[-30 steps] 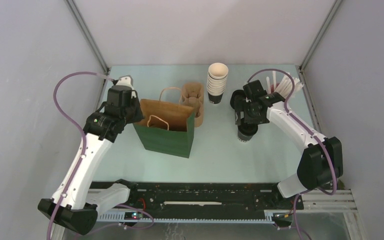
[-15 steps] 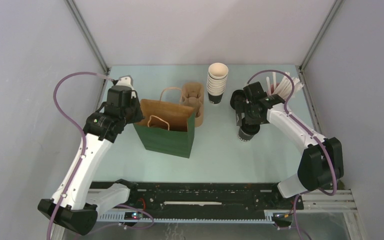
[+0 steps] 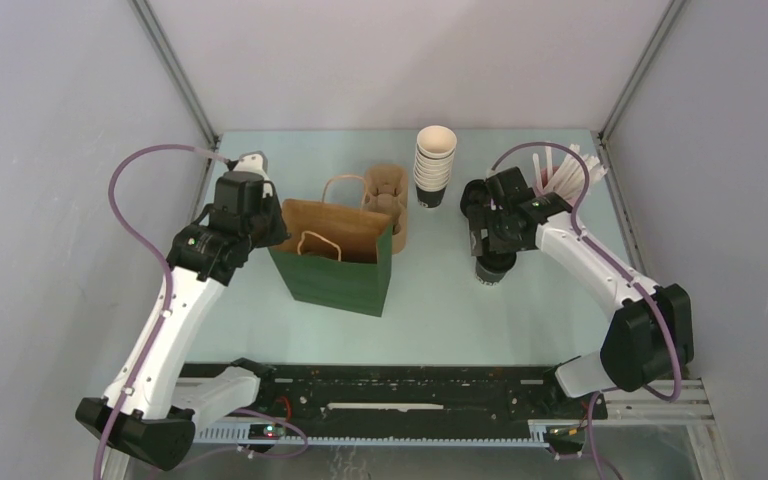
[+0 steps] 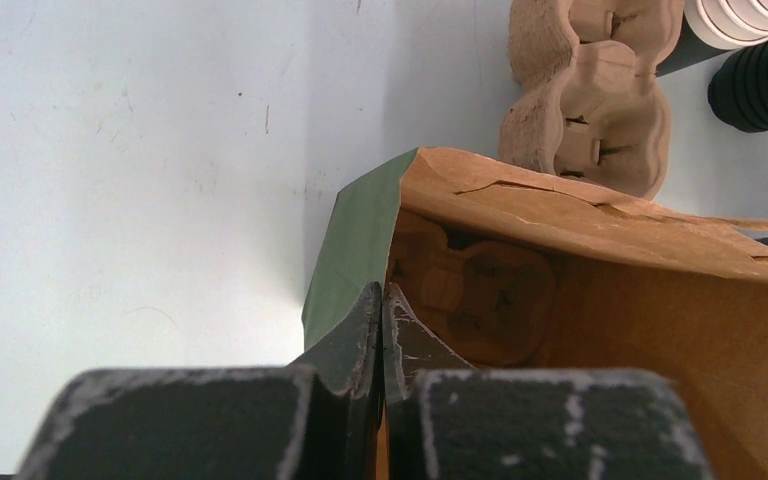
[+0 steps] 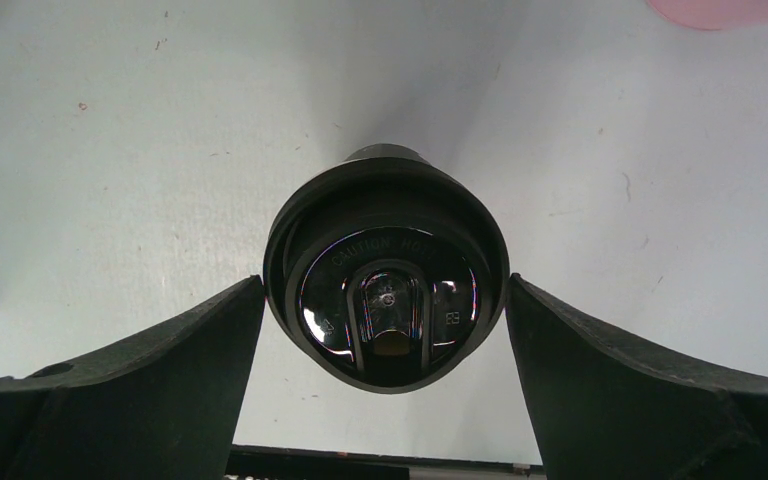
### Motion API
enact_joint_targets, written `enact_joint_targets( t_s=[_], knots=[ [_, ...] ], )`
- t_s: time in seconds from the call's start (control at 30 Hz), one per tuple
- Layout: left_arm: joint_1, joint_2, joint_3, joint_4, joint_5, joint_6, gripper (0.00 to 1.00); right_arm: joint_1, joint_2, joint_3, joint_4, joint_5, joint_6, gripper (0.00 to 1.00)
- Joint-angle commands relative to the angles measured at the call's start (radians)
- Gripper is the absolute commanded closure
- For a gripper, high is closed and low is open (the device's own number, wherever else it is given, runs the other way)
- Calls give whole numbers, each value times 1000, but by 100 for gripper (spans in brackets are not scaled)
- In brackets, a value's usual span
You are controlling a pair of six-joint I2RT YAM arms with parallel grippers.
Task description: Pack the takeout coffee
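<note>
The takeout coffee (image 5: 387, 270), a dark cup with a glossy black lid, stands on the table right of centre (image 3: 493, 268). My right gripper (image 5: 385, 285) is open and hangs over it (image 3: 495, 245). One finger sits on each side of the lid, very close to its rim. The green bag (image 3: 335, 280) with a brown lining stands open at centre left. My left gripper (image 4: 381, 295) is shut on the bag's left top edge (image 4: 350, 250), also seen from above (image 3: 270, 225). A cardboard cup carrier (image 4: 480, 290) lies inside the bag.
A stack of cardboard carriers (image 3: 388, 200) stands just behind the bag. A tall stack of white-rimmed cups (image 3: 435, 165) is at the back. Black lids (image 4: 765, 85) lie beside them. Straws and a pink holder (image 3: 560, 175) are at the back right.
My right gripper has shifted slightly over the coffee, and its elbow has moved a little. The bag has shifted slightly to the right; the cup and the left arm have not moved.
</note>
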Motion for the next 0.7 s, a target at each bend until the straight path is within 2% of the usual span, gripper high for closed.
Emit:
enact_joint_targets(
  t_s=[0.0,0.67],
  knots=[
    [6,-17,-21,36,23,-5,96,1,-26,-2,-5,5,-11,0],
    [7,-26,-30,35,37,-2,96,-3,-11,-29,11,42,9,0]
  ],
)
